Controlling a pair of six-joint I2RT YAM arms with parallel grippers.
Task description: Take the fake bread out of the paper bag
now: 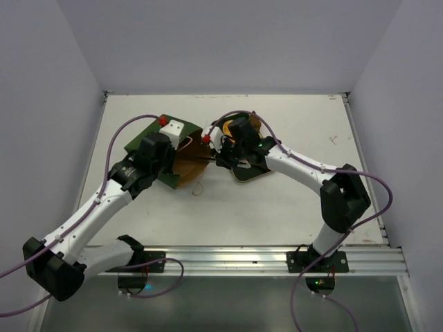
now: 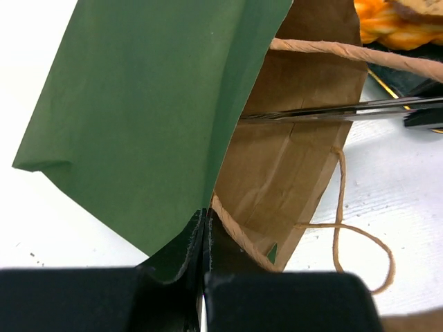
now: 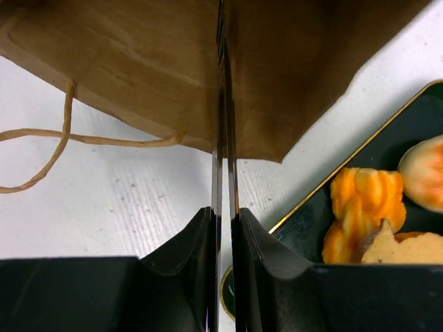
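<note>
Left end effector (image 2: pixel 205 223): clenched tight on the lower edge of the paper bag (image 2: pixel 138 104), right where the green outer panel meets the brown lining. That's a firm pinch, jaws pressed flat together on the paper.
Right end effector (image 3: pixel 223 138): also clamped. Its two fingers hold thin metal tongs, reaching into the bag's open mouth from the tray side.
Paper bag: lying on its side on the tabletop (image 1: pixel 277 207), between the two arms. The dark green outside faces up on the left, and the mouth opens toward the right arm with the brown inside on show.
Cord handle (image 3: pixel 111 140): loose and looping out over the white surface just in front of the bag's mouth.
Fake bread (image 3: pixel 363 207): out in the open, sitting on the tray and not in the bag. A twisted golden-orange roll is nearest the bag. A pale round bun with orange streaks is beside it, and a tan flat piece leans against the roll.
Tray (image 3: pixel 408 121): dark green with a thin tan rim, flat on the tabletop just beside the bag's mouth, under the right wrist.
Bag interior: creased brown paper and the metal tongs show from the left wrist view. The deeper part cannot be made out.
</note>
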